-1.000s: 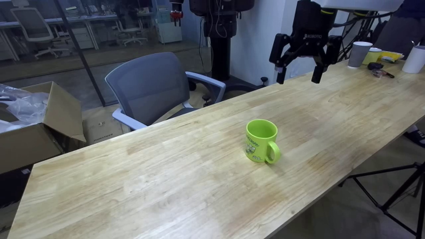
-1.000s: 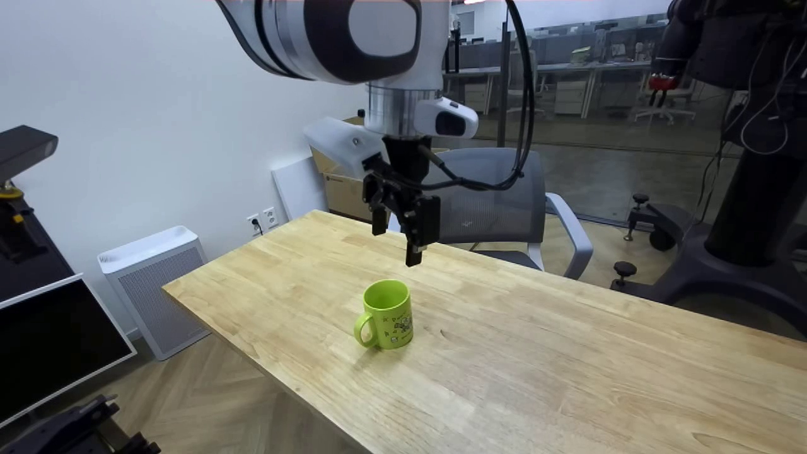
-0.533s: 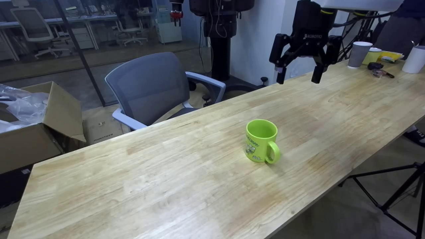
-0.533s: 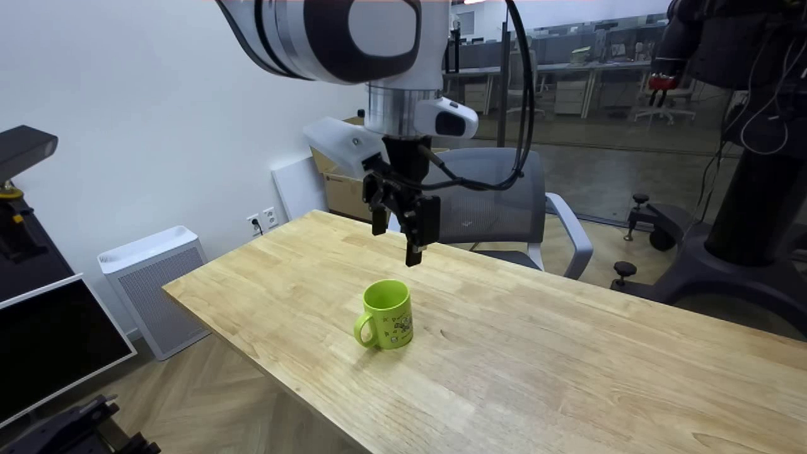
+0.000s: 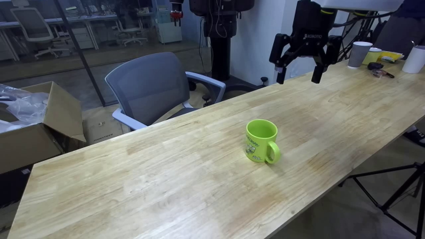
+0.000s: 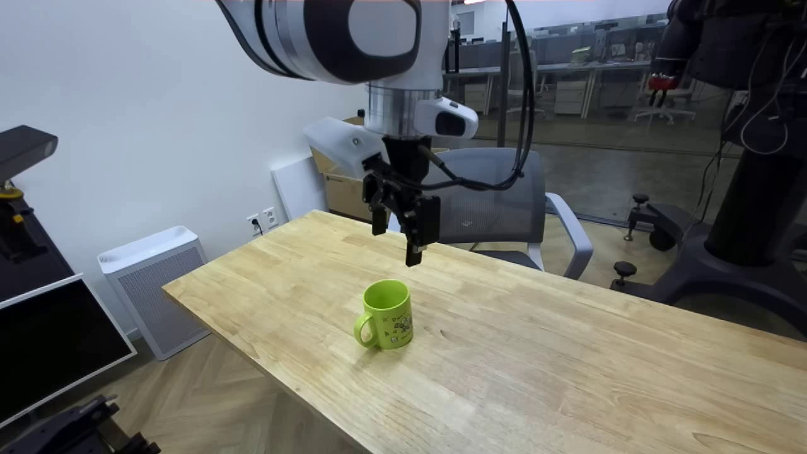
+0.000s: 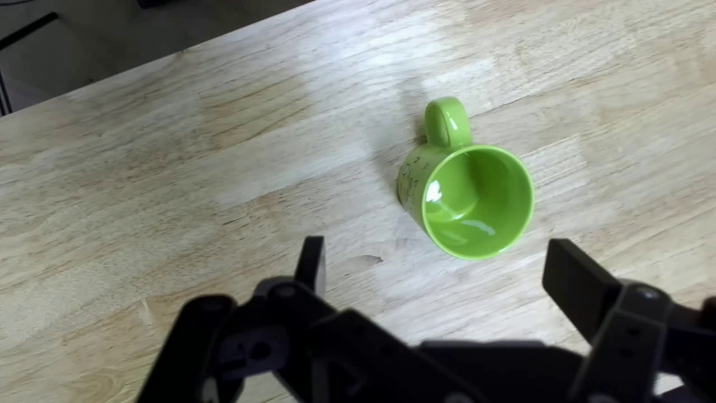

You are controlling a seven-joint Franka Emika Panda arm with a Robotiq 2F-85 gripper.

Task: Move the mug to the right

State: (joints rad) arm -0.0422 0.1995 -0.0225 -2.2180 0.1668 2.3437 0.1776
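Note:
The lime-green mug stands upright on the wooden table, in both exterior views [image 5: 257, 147] [image 6: 386, 318]. It has printed marks on its side. In the wrist view the mug [image 7: 475, 204] shows its open top, with its handle pointing up in the picture. My black gripper is open and empty, in both exterior views [image 5: 298, 78] [image 6: 397, 239]. It hangs above the table, higher than the mug and apart from it. In the wrist view my fingers [image 7: 433, 252] are spread wide, and the mug's rim appears just beyond and between the fingertips.
The wooden table [image 5: 159, 186] has a grey chair [image 5: 149, 89] along one long edge. At its far end stand a grey cup [image 5: 359, 54], a light-green cup [image 5: 371, 57], a yellow packet [image 5: 390, 56] and a white container [image 5: 414, 59]. A tripod [image 5: 385, 205] stands beside the table.

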